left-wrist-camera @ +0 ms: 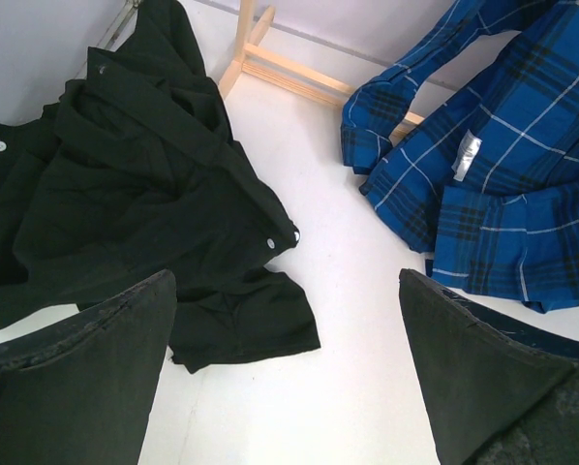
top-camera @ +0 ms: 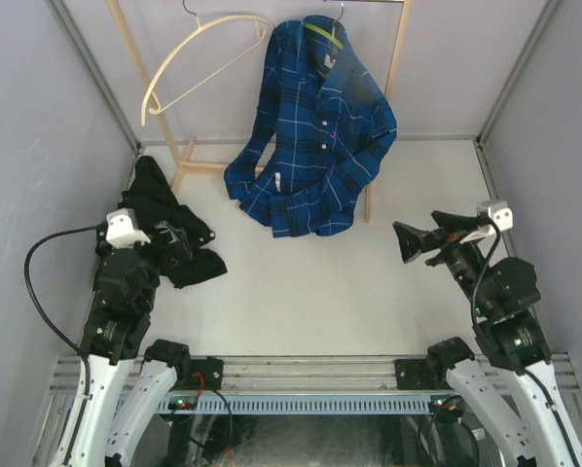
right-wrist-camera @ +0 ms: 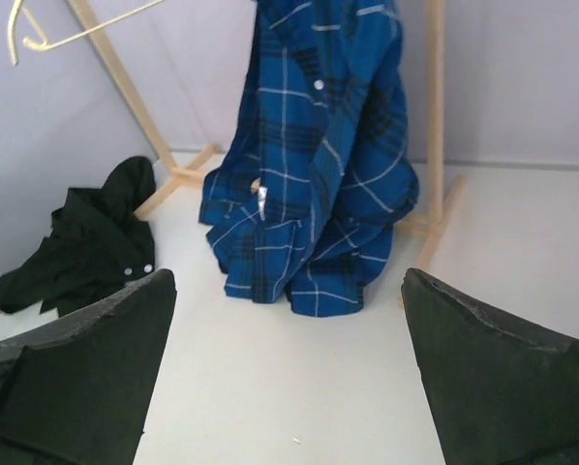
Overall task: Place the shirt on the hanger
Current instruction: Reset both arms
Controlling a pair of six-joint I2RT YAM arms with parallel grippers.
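Note:
The blue plaid shirt hangs on the lime-green hanger from the wooden rack at the back; only a strip of the hanger shows at the collar. The shirt's lower hem and one sleeve bunch on the table. It also shows in the left wrist view and in the right wrist view. My left gripper is open and empty beside the black garment. My right gripper is open and empty at the right, well short of the shirt.
A plain black garment lies crumpled at the left, also in the left wrist view. A pale cream hanger hangs on the wooden rack. The rack's base bar rests on the table. Grey walls enclose three sides.

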